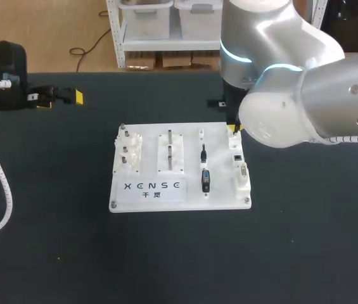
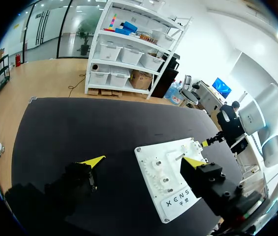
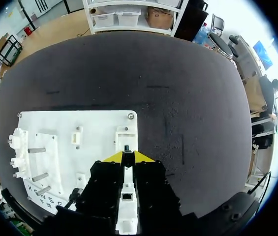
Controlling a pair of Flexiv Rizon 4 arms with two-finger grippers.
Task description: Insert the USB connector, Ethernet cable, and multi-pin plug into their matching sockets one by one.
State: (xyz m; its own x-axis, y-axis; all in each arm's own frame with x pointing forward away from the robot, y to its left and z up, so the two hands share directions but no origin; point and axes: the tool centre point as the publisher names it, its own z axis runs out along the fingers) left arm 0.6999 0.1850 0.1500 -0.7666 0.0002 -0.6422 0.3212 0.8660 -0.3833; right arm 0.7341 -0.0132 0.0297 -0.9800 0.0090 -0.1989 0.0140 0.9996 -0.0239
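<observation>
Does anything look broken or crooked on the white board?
Nothing stands out. The white board lies flat and square on the black table, and the black connector lies straight along its row. The right gripper hangs over the board's far right corner; nothing looks spilled or broken.

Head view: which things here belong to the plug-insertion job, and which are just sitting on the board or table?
Belong to the job:
- socket column on the white board
- black USB-style connector
- slim black plug
- right gripper, over the socket column

Lying about:
- gear set
- peg blocks
- left gripper, open, off the board
</observation>
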